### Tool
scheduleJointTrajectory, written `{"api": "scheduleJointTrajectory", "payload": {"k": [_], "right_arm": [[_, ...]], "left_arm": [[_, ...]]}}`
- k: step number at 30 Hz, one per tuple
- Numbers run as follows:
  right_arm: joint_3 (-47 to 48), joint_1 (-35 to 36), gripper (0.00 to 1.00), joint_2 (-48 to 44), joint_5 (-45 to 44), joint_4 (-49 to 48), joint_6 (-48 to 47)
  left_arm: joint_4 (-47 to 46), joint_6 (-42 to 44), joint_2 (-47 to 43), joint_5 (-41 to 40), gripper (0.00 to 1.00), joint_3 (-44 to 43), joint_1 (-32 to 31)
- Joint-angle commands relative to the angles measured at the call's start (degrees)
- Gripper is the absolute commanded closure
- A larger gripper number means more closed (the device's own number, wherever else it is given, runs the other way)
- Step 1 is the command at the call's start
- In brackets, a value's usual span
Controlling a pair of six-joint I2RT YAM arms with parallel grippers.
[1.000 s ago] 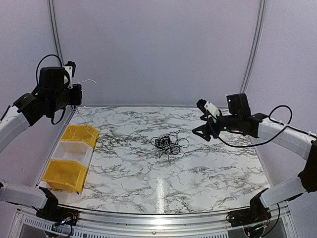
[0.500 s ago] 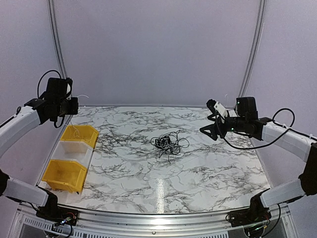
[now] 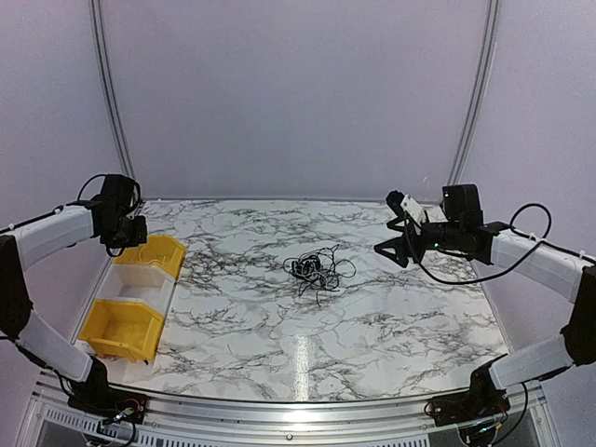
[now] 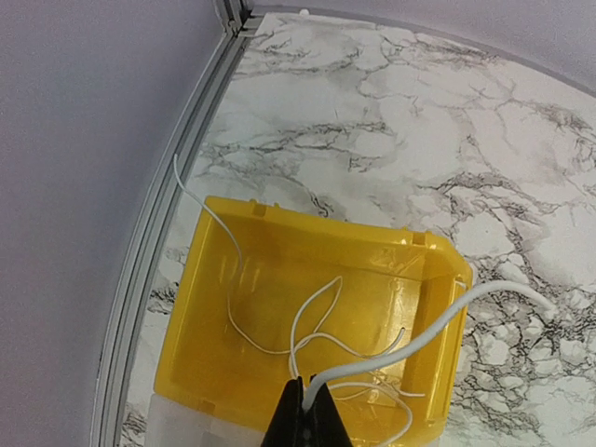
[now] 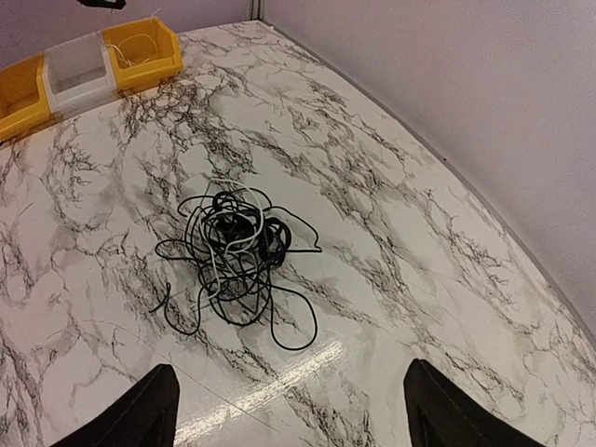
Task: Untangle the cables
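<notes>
Yellow is the colour of the bin [image 4: 317, 233] that is sitting by the left edge of the table [image 3: 372, 317], near the far corner. The left gripper [image 4: 305, 414] is hanging right over it with its fingers pinched together on a white wire [image 4: 400, 354]. I think it is holding the wire there so it can drop into the bin, where thin white wires [image 4: 270, 346] are already lying. The black cables [image 5: 233, 256] are lying in a small messy bunch in the middle of the table, with loops sticking out. The right gripper [image 5: 291, 410] is hovering above the table near the right edge, with its fingers spread wide apart and holding nothing. It is pointing at the bunch, likely getting ready to pick out a wire.
</notes>
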State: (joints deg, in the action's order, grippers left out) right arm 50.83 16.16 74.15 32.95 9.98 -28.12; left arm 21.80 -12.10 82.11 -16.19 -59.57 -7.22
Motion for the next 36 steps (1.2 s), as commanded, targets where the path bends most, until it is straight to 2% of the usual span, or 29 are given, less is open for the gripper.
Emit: {"api": "scheduleJointTrajectory", "payload": {"k": [1,12,17,22,24,29,32,36], "right_arm": [[0.6,-0.2,0.17,0.6,1.0,0.2,-0.9],[1.2,-0.1,0.18,2.1,1.5,1.6,-1.8],[2.0,-0.1,0.19,3.3,1.8,3.0,-2.3],[2.1,-0.1,0.19,3.3,2.0,3.1,-2.5],[2.1,-0.1,0.19,3.2,2.0,3.2,-2.4],[2.0,-0.1,0.19,2.9,2.0,3.2,-2.4],[2.0,-0.1,0.19,2.7,1.9,3.2,-2.6],[2.0,-0.1,0.19,2.5,1.7,3.3,-2.8]], "left_arm": [[1.4,-1.2,3.2,4.0,1.0,0.8,1.7],[2.9,-1.6,14.3,12.0,1.0,-6.5,4.9],[3.0,-0.9,18.5,13.3,1.0,-9.8,4.9],[0.3,0.6,20.9,15.9,1.0,-12.0,4.9],[0.3,0.2,21.1,15.4,1.0,-12.0,5.0],[0.1,0.7,17.9,7.7,1.0,-9.1,5.2],[0.3,0.6,16.1,6.8,0.99,-7.7,5.5],[0.9,0.4,12.7,5.7,0.85,-5.4,5.6]]}}
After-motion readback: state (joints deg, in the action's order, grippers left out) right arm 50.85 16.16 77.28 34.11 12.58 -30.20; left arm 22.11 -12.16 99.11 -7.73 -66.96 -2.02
